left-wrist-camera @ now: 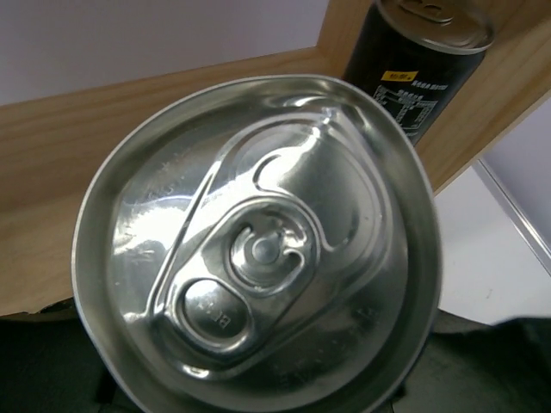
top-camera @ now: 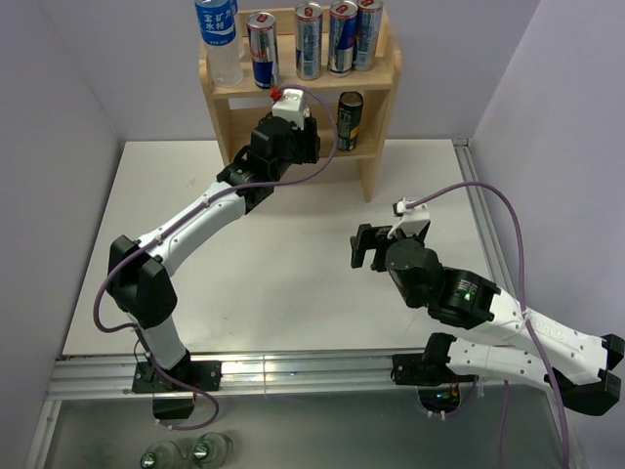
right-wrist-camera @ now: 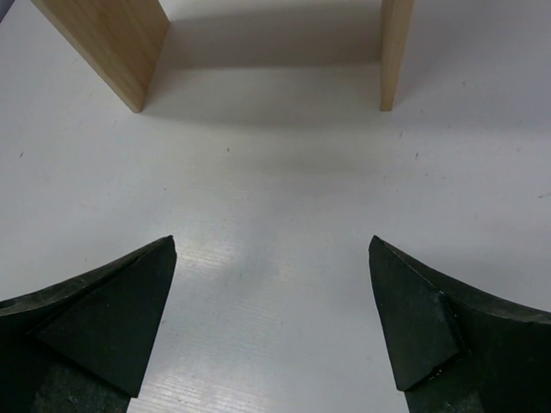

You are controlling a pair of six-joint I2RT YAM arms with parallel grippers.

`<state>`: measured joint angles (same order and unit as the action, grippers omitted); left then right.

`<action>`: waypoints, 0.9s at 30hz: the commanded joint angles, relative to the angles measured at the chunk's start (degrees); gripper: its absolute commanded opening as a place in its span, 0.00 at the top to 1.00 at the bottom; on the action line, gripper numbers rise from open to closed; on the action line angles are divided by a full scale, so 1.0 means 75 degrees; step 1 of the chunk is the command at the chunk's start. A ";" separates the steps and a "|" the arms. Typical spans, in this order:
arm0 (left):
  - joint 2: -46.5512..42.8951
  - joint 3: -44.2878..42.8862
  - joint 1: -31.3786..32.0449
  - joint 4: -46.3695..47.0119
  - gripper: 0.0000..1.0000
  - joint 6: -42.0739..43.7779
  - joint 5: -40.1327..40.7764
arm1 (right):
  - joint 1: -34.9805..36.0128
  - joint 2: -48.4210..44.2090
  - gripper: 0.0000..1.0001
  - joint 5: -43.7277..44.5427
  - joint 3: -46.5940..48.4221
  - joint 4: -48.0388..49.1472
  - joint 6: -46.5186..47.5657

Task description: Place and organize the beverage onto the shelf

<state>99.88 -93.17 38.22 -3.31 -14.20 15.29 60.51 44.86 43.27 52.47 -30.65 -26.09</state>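
The shelf (top-camera: 375, 171) stands at the far edge of the table (top-camera: 293, 283), top tier full, lower tier holding one black can (left-wrist-camera: 422, 60) at its right. The left gripper (top-camera: 285, 139) reaches into that lower tier, clamped on a silver-topped can (left-wrist-camera: 258, 249) just beside the black one. Whether its base is seated cannot be told.

Hazards: a release before it is seated would likely topple it, and any rightward drift may knock the black can. The right gripper (right-wrist-camera: 271, 318) hovers spread wide over bare table, holding nothing.
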 commanded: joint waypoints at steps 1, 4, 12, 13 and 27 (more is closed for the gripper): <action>0.0101 -0.0772 -0.0068 0.0851 1.00 0.0100 -0.0678 | -0.0134 -0.0099 0.00 -0.0108 -0.0093 0.0255 0.0126; 0.0335 -0.0983 -0.0138 0.0922 1.00 0.0018 -0.0854 | -0.0240 -0.0110 0.00 -0.0179 -0.0117 0.0302 0.0232; 0.0932 -0.1336 -0.0162 0.1051 1.00 0.0065 -0.0820 | -0.0509 -0.0309 0.00 -0.0366 -0.0246 0.0290 0.0361; 0.0991 -0.1382 -0.0162 0.1086 1.00 0.0053 -0.0762 | -0.0556 -0.0356 0.00 -0.0378 -0.0280 0.0256 0.0361; 0.1590 -0.1899 -0.0174 0.1133 0.99 0.0123 -0.0422 | -0.0872 -0.0732 0.00 -0.0647 -0.0562 0.0208 0.0455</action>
<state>112.25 -103.24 37.85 -2.15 -13.26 10.41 54.78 40.10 39.00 49.04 -30.50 -23.86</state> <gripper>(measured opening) 0.626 0.998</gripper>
